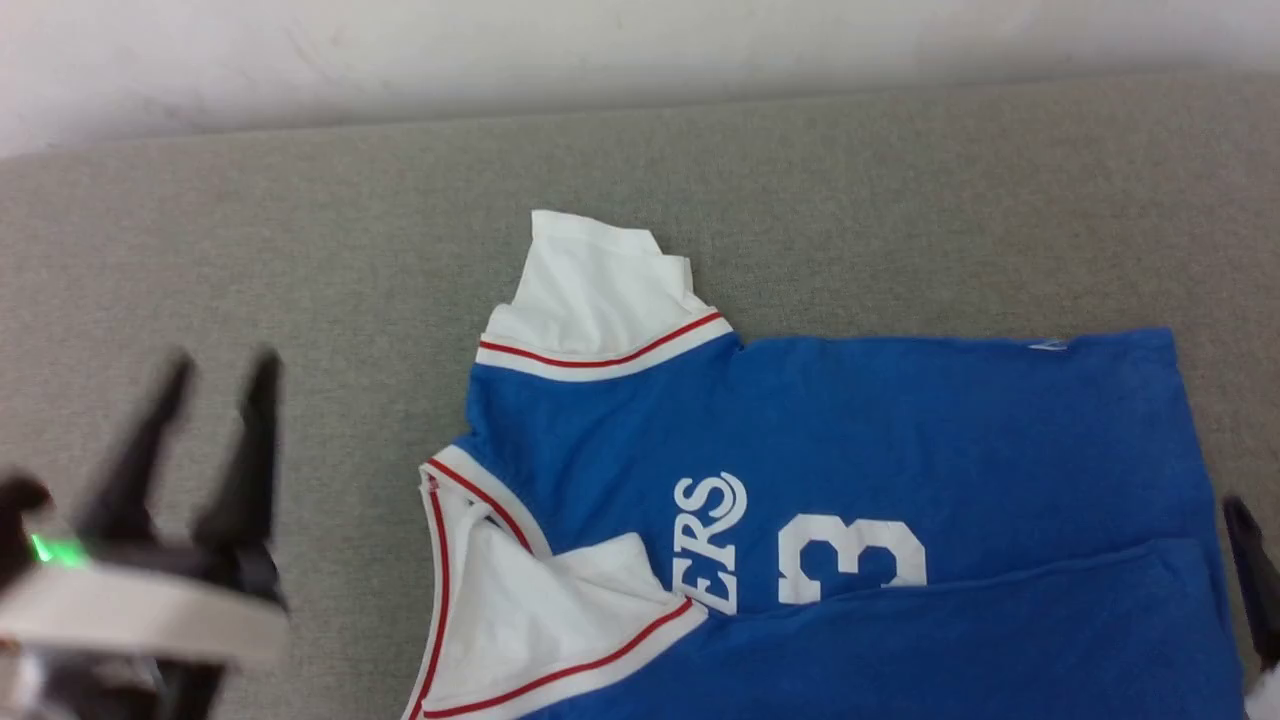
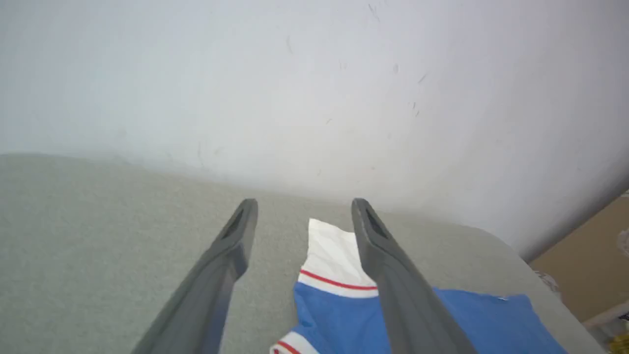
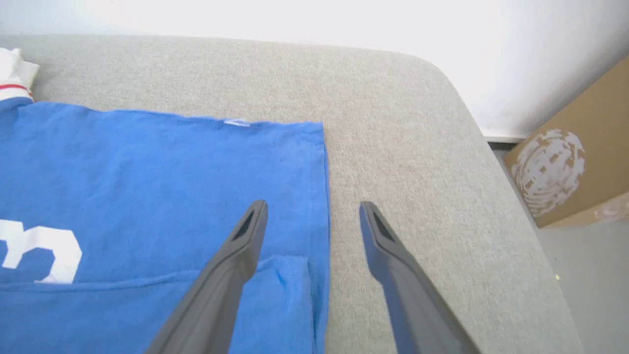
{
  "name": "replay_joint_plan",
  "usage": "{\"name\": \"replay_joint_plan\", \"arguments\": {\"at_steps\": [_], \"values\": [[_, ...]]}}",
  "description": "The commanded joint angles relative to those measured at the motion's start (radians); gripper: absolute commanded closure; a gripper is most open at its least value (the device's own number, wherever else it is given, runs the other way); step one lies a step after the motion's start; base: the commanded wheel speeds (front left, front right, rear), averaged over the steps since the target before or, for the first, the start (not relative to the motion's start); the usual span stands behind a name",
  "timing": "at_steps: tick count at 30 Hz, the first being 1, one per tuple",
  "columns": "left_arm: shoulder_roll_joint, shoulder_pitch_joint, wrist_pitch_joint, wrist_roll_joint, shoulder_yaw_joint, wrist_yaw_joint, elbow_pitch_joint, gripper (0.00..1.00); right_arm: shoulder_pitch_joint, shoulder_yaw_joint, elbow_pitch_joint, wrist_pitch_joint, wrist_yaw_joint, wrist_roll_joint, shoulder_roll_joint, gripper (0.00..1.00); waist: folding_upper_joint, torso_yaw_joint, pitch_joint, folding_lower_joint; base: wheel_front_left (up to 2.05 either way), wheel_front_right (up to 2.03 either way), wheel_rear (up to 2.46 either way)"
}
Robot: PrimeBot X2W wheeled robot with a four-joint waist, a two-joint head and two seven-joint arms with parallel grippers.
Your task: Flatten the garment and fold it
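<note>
The garment (image 1: 900, 430), a bright blue jersey with white sleeves and red-and-white trim, lies on the grey cushion with its near long side folded over the body, covering part of the white "3" and the lettering. One white sleeve (image 1: 590, 290) sticks out toward the wall. My left gripper (image 1: 222, 372) hangs open to the left of the collar, empty; in its wrist view the left gripper (image 2: 304, 209) frames that sleeve (image 2: 331, 255). My right gripper (image 3: 314, 211) is open above the hem edge of the garment (image 3: 162, 162), holding nothing. One right fingertip (image 1: 1240, 520) shows in the head view.
The grey cushioned surface (image 1: 300, 250) runs back to a white wall (image 1: 640, 50). Its rounded right end (image 3: 491, 162) drops to the floor, where a brown cardboard box (image 3: 570, 162) stands close by.
</note>
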Motion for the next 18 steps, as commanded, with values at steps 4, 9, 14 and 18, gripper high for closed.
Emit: {"name": "replay_joint_plan", "arguments": {"at_steps": [4, 9, 14, 18], "values": [[0.106, -0.266, -0.011, 0.192, -0.02, 0.001, 0.071, 0.0, -0.088, 0.038, 0.009, -0.06, -0.001, -0.031, 0.013, 0.0, 0.0, -0.039, 0.102, 0.0, 0.0, 0.0, 0.0], [0.187, -0.607, 0.098, 0.306, -0.185, -0.125, 0.286, 0.0, -0.17, 0.097, 0.02, -0.096, -0.001, -0.053, 0.013, 0.0, 0.0, -0.063, 0.171, 0.0, 0.0, 0.0, 0.0], [0.156, -0.845, 0.243, 0.264, -0.285, -0.221, 0.489, 0.0, -0.223, 0.15, 0.035, -0.103, -0.001, -0.05, 0.008, 0.0, 0.0, -0.084, 0.221, 0.0, 0.0, 0.0, 0.0], [0.156, -0.951, 0.347, 0.243, -0.355, -0.263, 0.591, 0.0, -0.248, 0.168, 0.048, -0.108, -0.001, -0.048, 0.005, 0.0, 0.0, -0.1, 0.259, 0.0, 0.0, 0.0, 0.0]]}}
